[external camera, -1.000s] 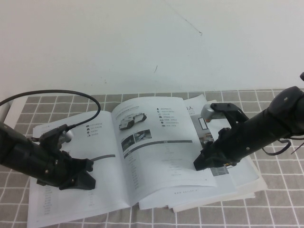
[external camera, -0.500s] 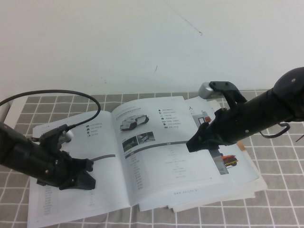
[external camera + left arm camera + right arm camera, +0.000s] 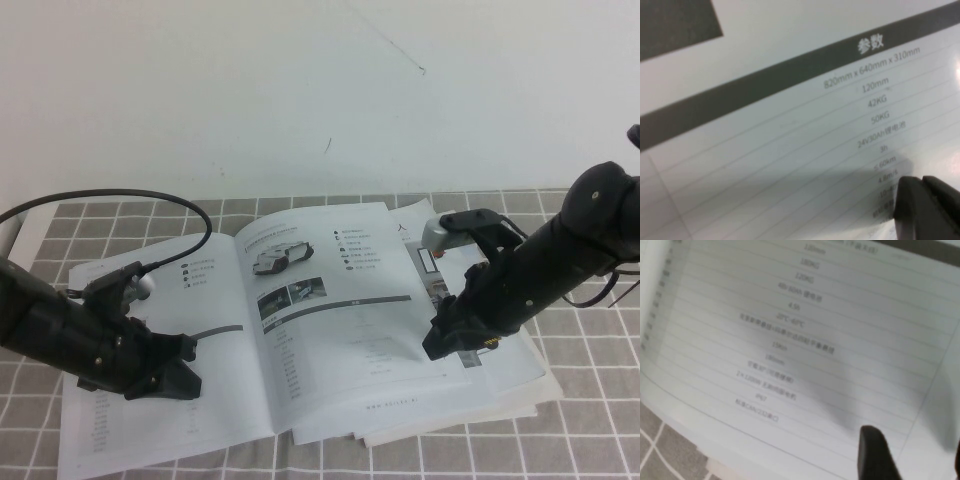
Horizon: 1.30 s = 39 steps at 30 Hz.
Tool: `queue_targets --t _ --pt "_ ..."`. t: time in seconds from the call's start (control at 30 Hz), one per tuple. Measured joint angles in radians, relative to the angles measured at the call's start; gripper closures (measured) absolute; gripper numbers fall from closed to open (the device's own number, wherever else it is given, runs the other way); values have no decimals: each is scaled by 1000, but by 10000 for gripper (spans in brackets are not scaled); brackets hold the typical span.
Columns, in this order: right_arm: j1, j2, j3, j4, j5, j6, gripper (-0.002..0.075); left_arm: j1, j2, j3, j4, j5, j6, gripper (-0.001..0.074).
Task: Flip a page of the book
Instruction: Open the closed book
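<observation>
The book (image 3: 300,330) is lying open on the grey checked tablecloth (image 3: 590,440), its spread facing up, with loose white sheets (image 3: 500,395) showing under its right side. The page (image 3: 350,310) with the white-black robot vehicle is lying nearly flat as the right-hand leaf, its outer edge sitting just under the right arm. The right gripper (image 3: 447,350) is pressing down at that outer edge near the lower corner — in the right wrist view one dark finger (image 3: 877,452) is resting on the printed table lines, with the second finger just entering at the frame edge, so the fingers are standing apart and nothing is clamped between them. The left gripper (image 3: 170,380) is resting on the left-hand leaf — its dark fingertips (image 3: 927,207) are sitting pressed together on the paper, holding nothing.
</observation>
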Motion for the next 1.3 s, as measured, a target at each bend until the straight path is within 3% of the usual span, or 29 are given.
queue_targets --t 0.6,1.3 --pt "2 35 -2 146 6 -85 391 0 0 0 0 0 2 738" --pt "5 35 -9 9 -5 -8 392 0 0 0 0 0 1 739"
